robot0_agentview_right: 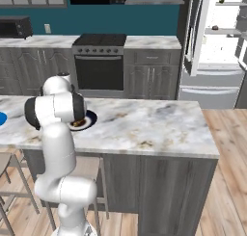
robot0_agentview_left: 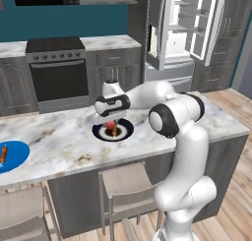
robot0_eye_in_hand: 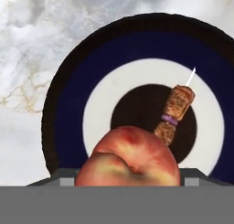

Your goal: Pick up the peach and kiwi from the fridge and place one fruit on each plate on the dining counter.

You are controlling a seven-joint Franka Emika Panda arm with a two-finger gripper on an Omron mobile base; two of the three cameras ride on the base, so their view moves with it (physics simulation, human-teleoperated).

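- Gripper (robot0_agentview_left: 111, 121) is hanging over the black plate (robot0_agentview_left: 125, 132) on the dining counter (robot0_agentview_left: 64, 141), pointing down at it.
- Peach (robot0_eye_in_hand: 129, 158) is sitting between the jaws, which are clamped on it; in the hand view the finger tips are showing on either side of it, against its sides.
- In the left base view the peach (robot0_agentview_left: 110, 124) is showing as a small red spot just above the plate's middle; whether it is touching the plate, cannot tell.
- Peach is near round, no clear long axis; its crease and stem dimple are facing the hand camera.
- A brown skewer (robot0_eye_in_hand: 175, 113) is lying on the plate's dark centre, long axis running diagonally in the hand view, white tip pointing to the upper right, a purple band around its middle. Its lower end is passing behind the peach.
- Plate is showing rings: dark rim, navy band, white band, black centre.
- Blue plate (robot0_agentview_left: 15, 155) is lying well apart, at the counter's left end, with a small brown item on it.
- Fridge (robot0_agentview_left: 184, 26) is standing behind the counter, doors open, white interior showing.
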